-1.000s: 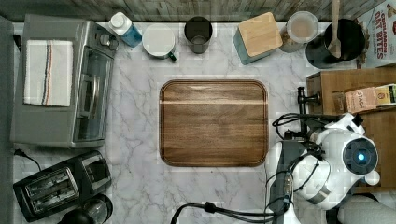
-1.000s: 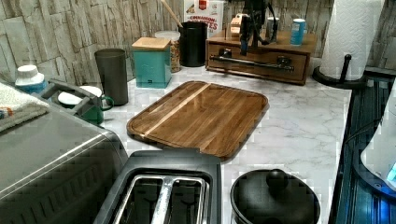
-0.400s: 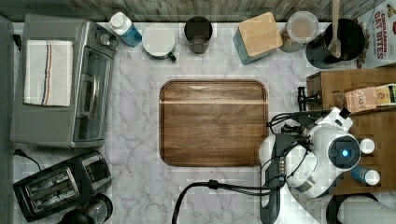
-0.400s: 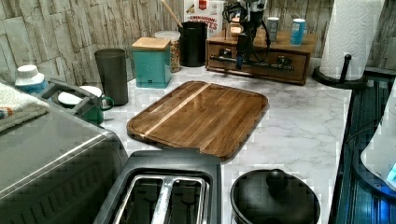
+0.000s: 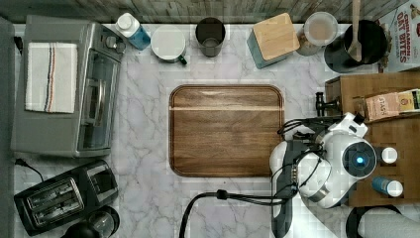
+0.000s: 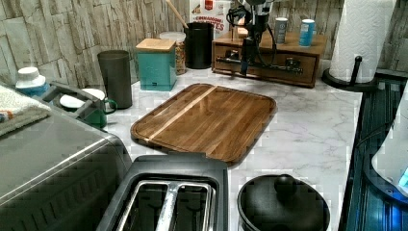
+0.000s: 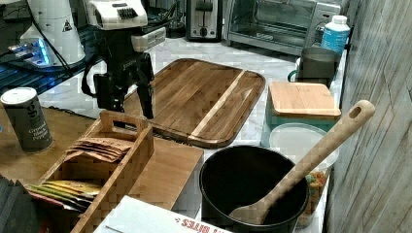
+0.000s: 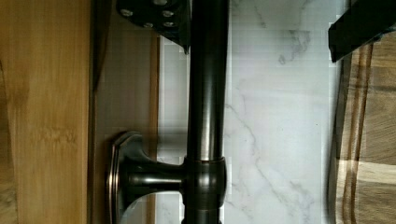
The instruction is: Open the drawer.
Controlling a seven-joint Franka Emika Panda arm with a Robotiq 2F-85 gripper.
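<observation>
- A strip of bare marble counter point(image 5: 302, 99) separates the wooden tray point(image 5: 226, 130) from the drawer point(image 6: 269, 65) front.
- The drawer's bar handle point(image 8: 207, 93) stands off the front on a post, leaving a gap behind it.
- The gripper point(image 6: 246, 65) hangs over that strip with fingers apart, still above the bar.
- Paper towel holder point(image 6: 358, 43) crowds the left view's right.

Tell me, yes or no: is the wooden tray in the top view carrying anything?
No, the wooden tray shows bare wood across its whole surface, with nothing on it.
</observation>
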